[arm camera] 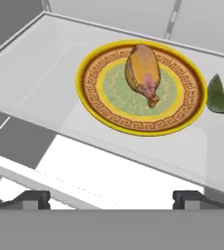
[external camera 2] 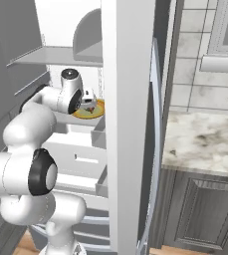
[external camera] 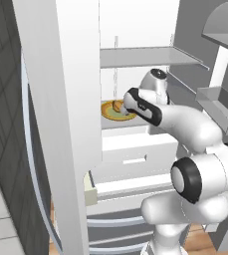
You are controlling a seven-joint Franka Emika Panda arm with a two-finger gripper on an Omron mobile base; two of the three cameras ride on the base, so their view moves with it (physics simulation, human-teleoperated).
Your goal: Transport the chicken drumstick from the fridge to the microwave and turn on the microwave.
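We are reaching into the open fridge [external camera: 70, 124], and the task is only at its beginning. The chicken drumstick [arm camera: 143, 73] is lying on a yellow patterned plate [arm camera: 96, 102], which is sitting on a white fridge shelf [arm camera: 45, 63]. Nothing is being held yet. Our pincer [arm camera: 111, 197] is hovering near the front edge of this shelf with its two tips spread wide apart and nothing between them. We judge that almost everything is left to do: grasping the drumstick, carrying it out, placing it in the microwave and switching that on.

A small green wedge [arm camera: 217, 95], maybe a piece of lime, is lying just beside the right rim of the plate, so this side is offering less room. On the left of the plate the shelf is bare up to the side wall. The drumstick is pointing its thin end toward us, a little to the right. Above, another shelf [external camera: 145, 56] is limiting the height for lifting, and the door pillar is standing close to the arm in both base views, so the way out is looking narrow.
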